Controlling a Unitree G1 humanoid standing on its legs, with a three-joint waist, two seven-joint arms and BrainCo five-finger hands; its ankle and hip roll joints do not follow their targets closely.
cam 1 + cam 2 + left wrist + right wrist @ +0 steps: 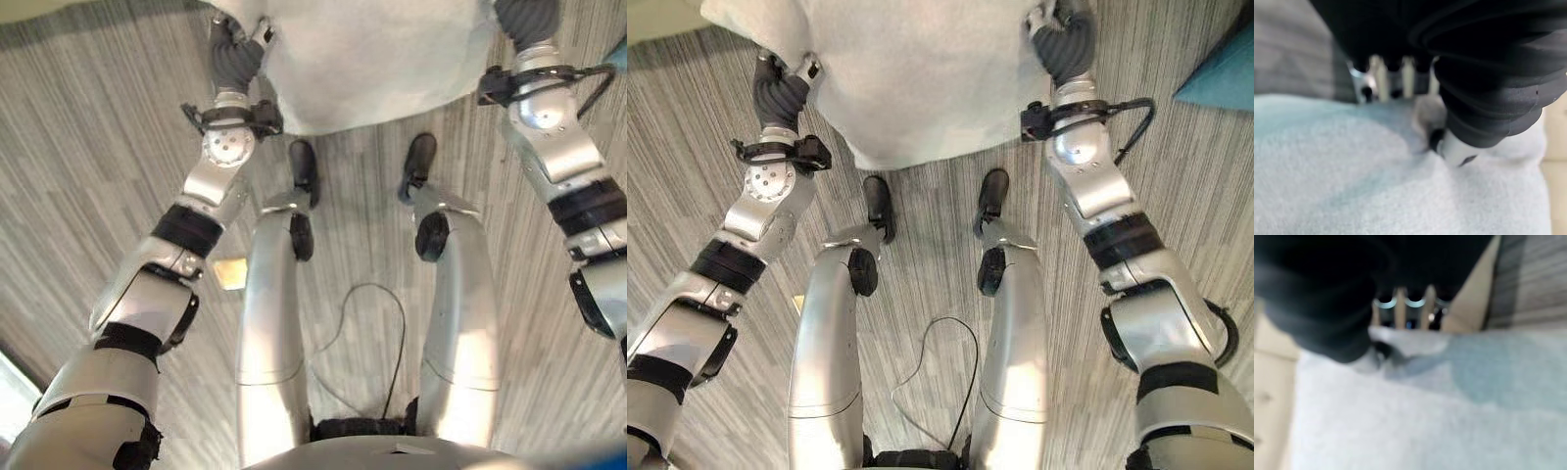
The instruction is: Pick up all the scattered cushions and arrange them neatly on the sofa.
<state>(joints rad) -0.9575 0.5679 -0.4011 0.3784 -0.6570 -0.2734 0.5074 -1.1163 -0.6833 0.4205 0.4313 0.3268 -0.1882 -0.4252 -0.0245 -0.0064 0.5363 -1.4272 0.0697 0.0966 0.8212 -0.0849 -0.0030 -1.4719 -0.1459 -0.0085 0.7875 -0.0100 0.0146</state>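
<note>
A large pale grey cushion (921, 69) fills the top centre of the head views, held up off the striped grey floor (88, 166) between the two hands. The left hand (238, 44) grips its edge at the upper left of the frame; in its wrist view the fingers (1378, 76) reach over the far edge while the thumb presses into the near face of the fabric. The right hand (1063, 34) holds the opposite edge at the upper right; its fingers (1400, 308) likewise hook over the cushion's rim. A teal cushion (1220, 73) lies on the floor at the right edge. A beige surface (1271, 382) shows beyond the cushion.
</note>
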